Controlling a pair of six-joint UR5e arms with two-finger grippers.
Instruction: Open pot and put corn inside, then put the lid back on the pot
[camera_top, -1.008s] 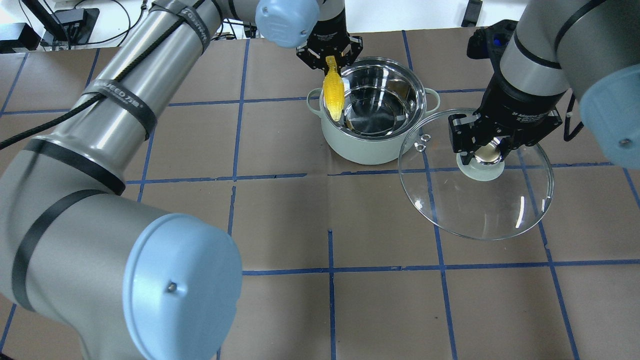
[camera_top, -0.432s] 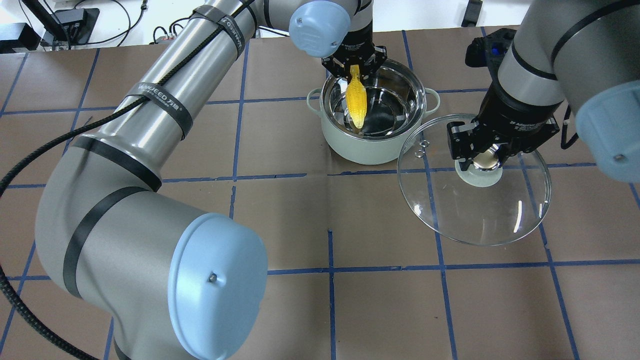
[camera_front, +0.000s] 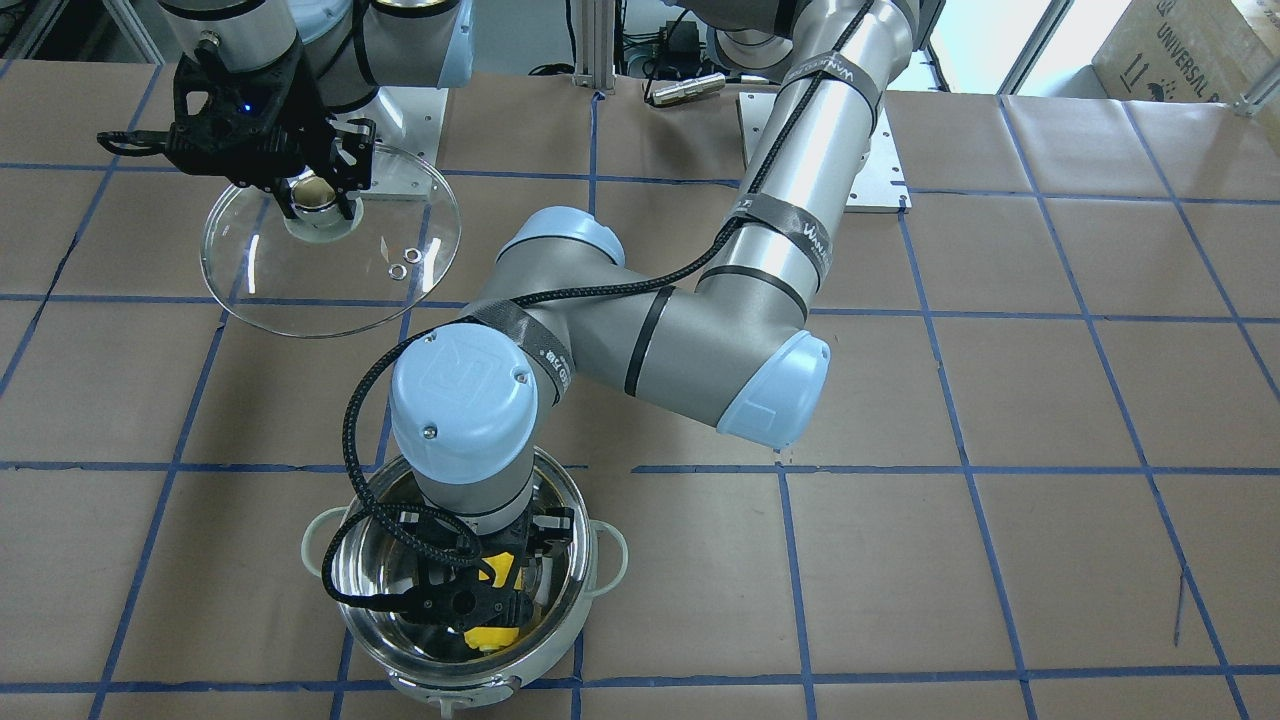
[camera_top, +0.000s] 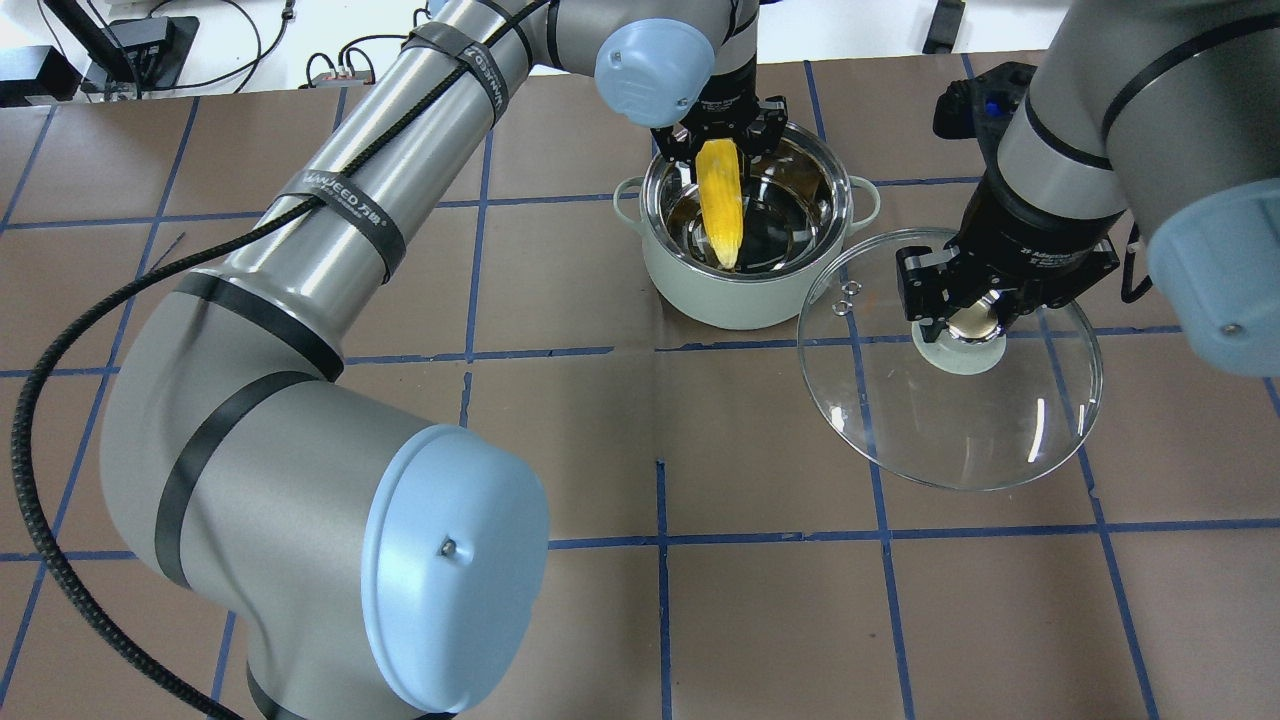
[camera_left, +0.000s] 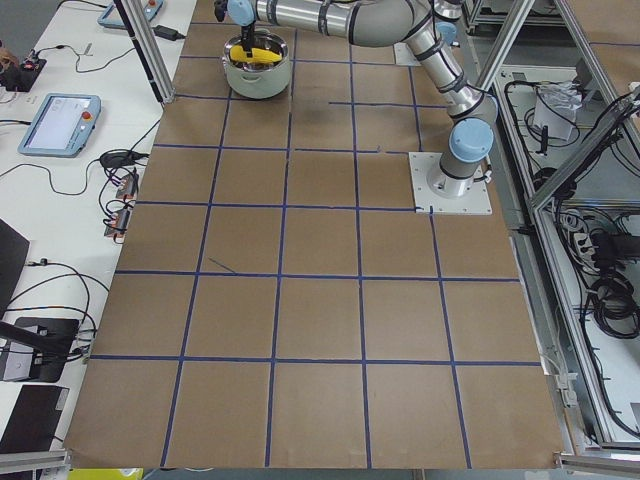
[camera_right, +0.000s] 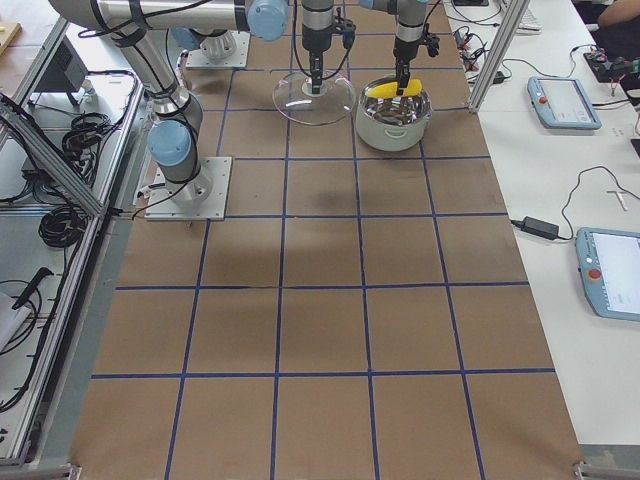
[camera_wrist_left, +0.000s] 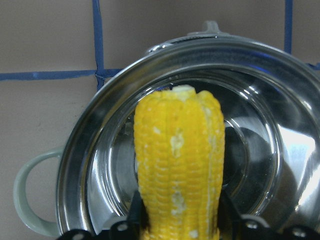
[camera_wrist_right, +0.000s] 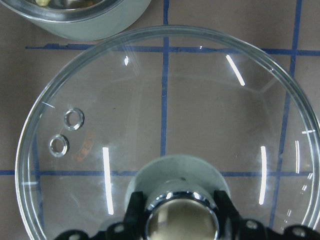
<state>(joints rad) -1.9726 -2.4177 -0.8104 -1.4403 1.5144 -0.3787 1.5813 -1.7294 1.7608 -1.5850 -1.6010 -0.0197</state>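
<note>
The pale green steel pot (camera_top: 730, 300) stands open at the far middle of the table; it also shows in the front view (camera_front: 585, 585). My left gripper (camera_top: 718, 150) is opening around the thick end of the yellow corn (camera_top: 722, 205), which is tilted, tip down, inside the pot's opening. The left wrist view shows the corn (camera_wrist_left: 180, 165) over the pot's shiny inside (camera_wrist_left: 90, 165). My right gripper (camera_top: 975, 320) is shut on the knob of the glass lid (camera_top: 980, 430) and holds it level to the right of the pot. The right wrist view shows the lid (camera_wrist_right: 165, 100) and its knob (camera_wrist_right: 180, 220).
The table is covered in brown paper (camera_top: 760, 620) with a blue tape grid. My left arm's elbow (camera_front: 700, 350) reaches across the middle of the table. Teach pendants (camera_right: 565, 100) and cables lie on the white bench beyond the pot.
My left gripper has carried the corn to the right, from the pot's left rim to over its opening, and lowered it in. The right gripper and lid have barely shifted.
</note>
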